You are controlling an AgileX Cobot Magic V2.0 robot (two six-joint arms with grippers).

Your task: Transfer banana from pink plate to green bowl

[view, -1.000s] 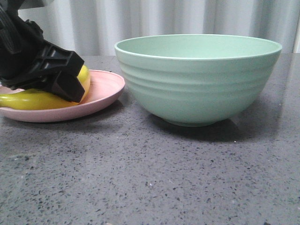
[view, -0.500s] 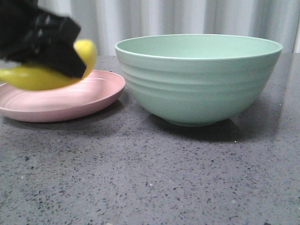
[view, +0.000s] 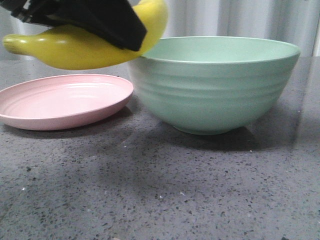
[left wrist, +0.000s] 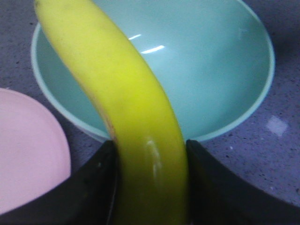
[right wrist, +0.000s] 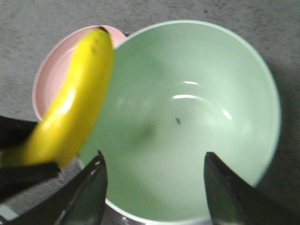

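Note:
My left gripper [view: 107,22] is shut on the yellow banana [view: 75,47] and holds it in the air above the pink plate [view: 60,102], its right end at the green bowl's [view: 212,85] left rim. In the left wrist view the banana [left wrist: 126,108] runs between the black fingers [left wrist: 93,187] toward the bowl [left wrist: 211,70]; the plate [left wrist: 28,150] lies beside it. The plate is empty. My right gripper [right wrist: 152,161] is open and empty, high over the bowl [right wrist: 187,122]; from there the banana [right wrist: 75,103] and plate [right wrist: 54,75] show too. The bowl is empty.
The plate and bowl stand on a dark grey speckled tabletop [view: 160,190]. A pale curtain [view: 240,20] hangs behind the table.
My left gripper has lifted the banana off the pink plate, up and to the right toward the bowl's rim. The plate now lies bare.

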